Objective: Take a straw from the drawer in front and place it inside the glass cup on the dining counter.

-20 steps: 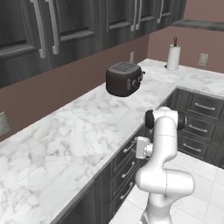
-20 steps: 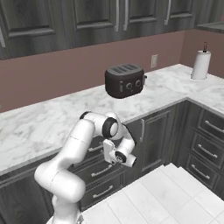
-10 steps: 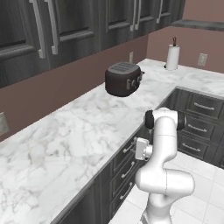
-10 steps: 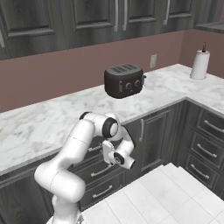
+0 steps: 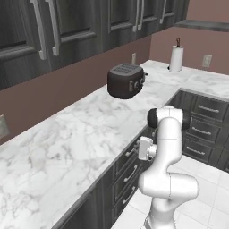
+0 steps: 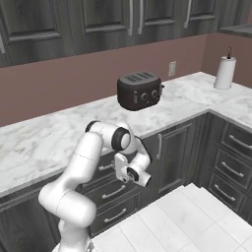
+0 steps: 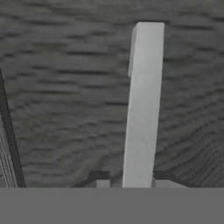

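Note:
The drawer point(image 7: 65, 87) shows close up in the hand view as a dark grey wood-grain front. Its silver bar handle point(image 7: 142, 105) runs up from between my finger tips. My gripper point(image 7: 131, 183) is around that handle but not yet shut on it, one dark tip on each side of the bar. From the base views, the hand point(image 5: 145, 148) presses against the top drawer front point(image 5: 129, 154) just under the marble counter edge, and the drawer point(image 6: 106, 167) stands closed. The straw is hidden. The glass cup and the dining counter are out of view.
A black toaster point(image 5: 126, 80) sits on the marble wall counter point(image 5: 67, 147), with a paper towel roll point(image 5: 176, 58) in the far corner. More drawers point(image 6: 115, 214) stack below the top one. Corner cabinets point(image 6: 231, 162) stand to the right, across white floor tiles point(image 6: 187, 221).
The fingers have closed in from wide apart around the drawer handle. The drawer has stayed where it was, but the arm has moved, the hand rising a little.

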### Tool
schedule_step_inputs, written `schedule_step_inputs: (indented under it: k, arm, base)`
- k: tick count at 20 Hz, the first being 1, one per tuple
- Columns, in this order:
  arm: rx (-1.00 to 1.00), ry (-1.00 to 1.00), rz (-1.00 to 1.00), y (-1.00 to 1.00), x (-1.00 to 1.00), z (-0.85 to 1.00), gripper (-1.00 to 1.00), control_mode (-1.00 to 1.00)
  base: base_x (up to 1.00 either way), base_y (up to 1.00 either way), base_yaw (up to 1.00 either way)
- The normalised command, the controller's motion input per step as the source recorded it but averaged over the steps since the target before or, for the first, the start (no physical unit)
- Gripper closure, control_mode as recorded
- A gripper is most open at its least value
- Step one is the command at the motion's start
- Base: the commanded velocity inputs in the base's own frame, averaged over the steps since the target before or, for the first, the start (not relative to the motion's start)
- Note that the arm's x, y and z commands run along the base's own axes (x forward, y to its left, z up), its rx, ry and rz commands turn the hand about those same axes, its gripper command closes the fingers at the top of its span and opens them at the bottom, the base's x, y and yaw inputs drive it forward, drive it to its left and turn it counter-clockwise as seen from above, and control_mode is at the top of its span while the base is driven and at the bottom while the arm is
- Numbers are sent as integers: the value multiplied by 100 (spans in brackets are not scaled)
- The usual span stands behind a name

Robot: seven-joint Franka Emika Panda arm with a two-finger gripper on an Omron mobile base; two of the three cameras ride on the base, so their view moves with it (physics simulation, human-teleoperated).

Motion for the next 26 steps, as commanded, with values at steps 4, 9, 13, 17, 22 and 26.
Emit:
schedule_step_inputs:
  k: [4, 9, 13, 17, 22, 26]
  arm:
    - [0, 5, -1, 7, 8, 7, 100, -100]
    - [-3, 11, 0, 5, 14, -3, 100, -100]
    - [0, 1, 0, -2, 0, 0, 100, -100]
    - [0, 1, 0, -16, 0, 0, 100, -100]
    - [0, 0, 0, -36, -3, 0, 100, -100]
    - [3, 0, 0, -82, -26, 2, 100, -100]
  base:
    - [0, 0, 0]
    - [0, 0, 0]
    - [0, 0, 0]
    - [0, 0, 0]
    - [0, 0, 0]
    - [0, 0, 0]
